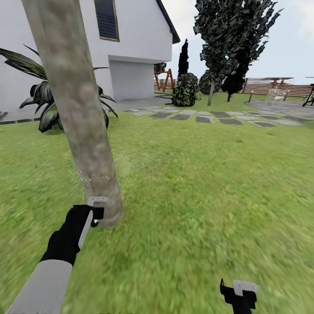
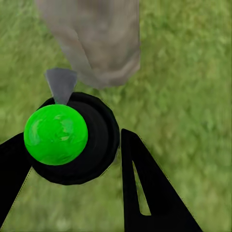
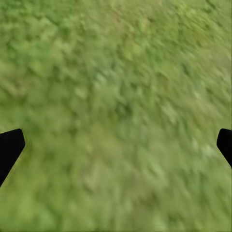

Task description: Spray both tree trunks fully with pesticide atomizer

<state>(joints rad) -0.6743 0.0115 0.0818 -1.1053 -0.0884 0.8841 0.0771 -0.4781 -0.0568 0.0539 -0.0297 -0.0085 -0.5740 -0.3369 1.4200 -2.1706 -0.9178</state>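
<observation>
One mottled grey-brown tree trunk [image 1: 80, 117] leans across the left of our head view, a smooth branchless column with a few pale specks low on its bark, rooted in the blurred green lawn [image 1: 196, 187]. Our left gripper [image 1: 97, 213] sits just beside its base. Behind it stand a spiky dark-leaved plant [image 1: 43, 102] and a white house [image 1: 131, 43]; grey stepping stones [image 1: 209, 117] run across the upper right toward a second tree [image 1: 231, 39] and a slatted fence [image 1: 270, 88].

Our left wrist view adds the pesticide atomizer [image 2: 72, 137], a round black body with a glossy green ball, pinched between the black fingers [image 2: 150, 188], its grey nozzle toward the trunk.

Our right gripper [image 1: 239, 293], at the lower right, hangs spread wide over bare grass.
</observation>
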